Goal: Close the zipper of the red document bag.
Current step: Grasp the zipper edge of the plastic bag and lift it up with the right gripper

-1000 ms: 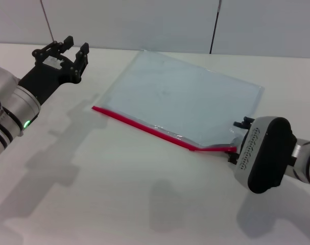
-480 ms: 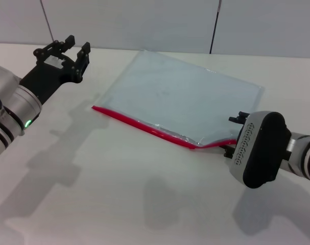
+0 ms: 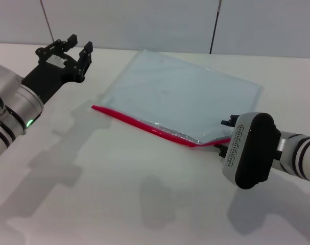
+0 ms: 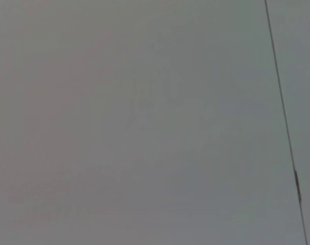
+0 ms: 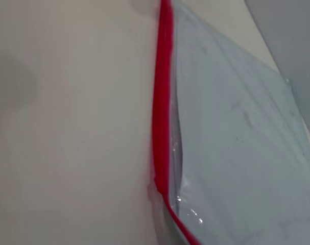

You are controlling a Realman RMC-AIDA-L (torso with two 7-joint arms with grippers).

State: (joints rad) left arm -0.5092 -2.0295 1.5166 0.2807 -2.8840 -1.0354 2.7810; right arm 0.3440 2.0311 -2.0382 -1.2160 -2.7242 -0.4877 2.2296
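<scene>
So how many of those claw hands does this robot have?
2. The left gripper hangs open above the table's far left, off the bag's corner. The right gripper is at the right end of the bag's red zipper, its fingertips showing on either side of it.

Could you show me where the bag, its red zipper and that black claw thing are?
red document bag [image 3: 180, 94], head view, middle of its panel.
zipper [image 3: 139, 124], head view, midway along strip.
left gripper [image 3: 79, 45], head view, between its fingertips.

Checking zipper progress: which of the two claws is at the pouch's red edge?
The right claw, at the red zipper strip's near end; the left claw hovers apart.
</scene>
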